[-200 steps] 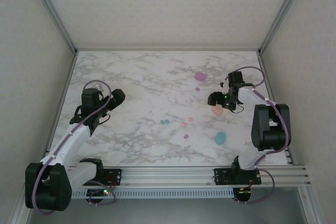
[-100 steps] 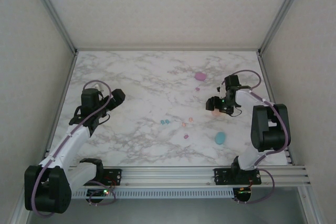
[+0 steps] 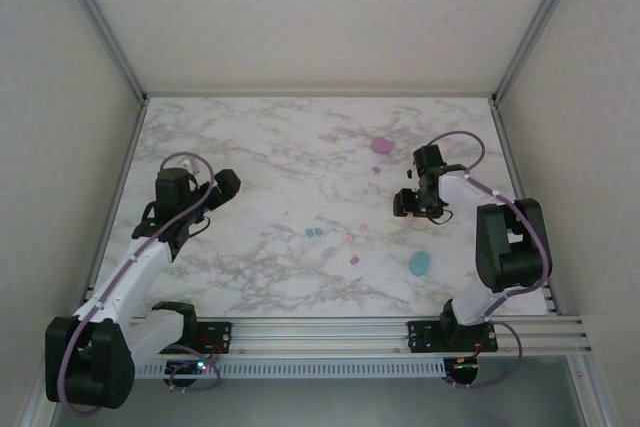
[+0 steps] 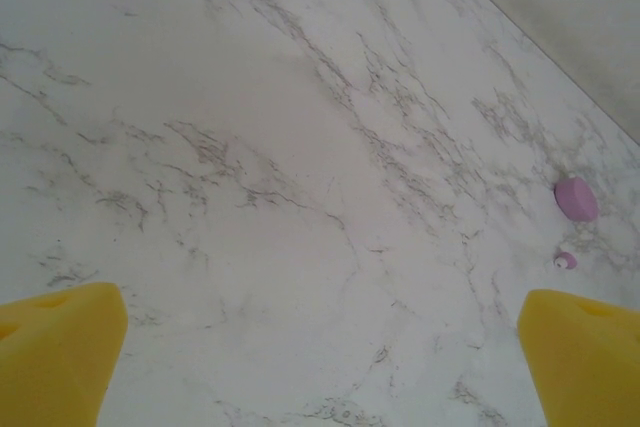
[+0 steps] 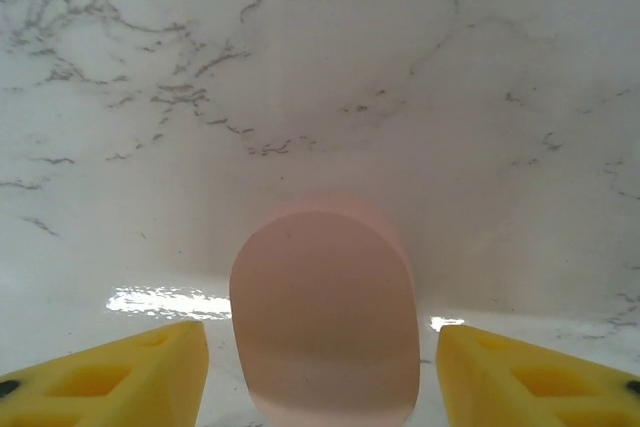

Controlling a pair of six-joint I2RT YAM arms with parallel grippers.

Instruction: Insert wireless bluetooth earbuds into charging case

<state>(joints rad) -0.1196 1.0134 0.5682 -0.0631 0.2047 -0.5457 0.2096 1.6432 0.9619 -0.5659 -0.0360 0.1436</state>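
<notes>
R gripper (image 5: 322,352) sits low over the table (image 3: 260,147), jaws apart & straddling the peach case (image 5: 325,317). There is 1 yellow finger (image 5: 150,372) on each side w/ a strip of marble showing between pad & case, so nothing is gripped. L gripper (image 4: 320,357) hangs wide open over bare marble on the left side, holding nothing. The earbuds lie loose on the marble: 2 teal earbuds (image 3: 310,233) side by side near centre, 2 peach earbuds (image 3: 350,238) just right of them, 1 purple earbud (image 3: 354,260) a bit nearer the arms, and another small purple earbud (image 3: 376,169) just beside the purple case (image 3: 381,146), farther back. The teal case (image 3: 419,264) lies front-right, near the R arm.
</notes>
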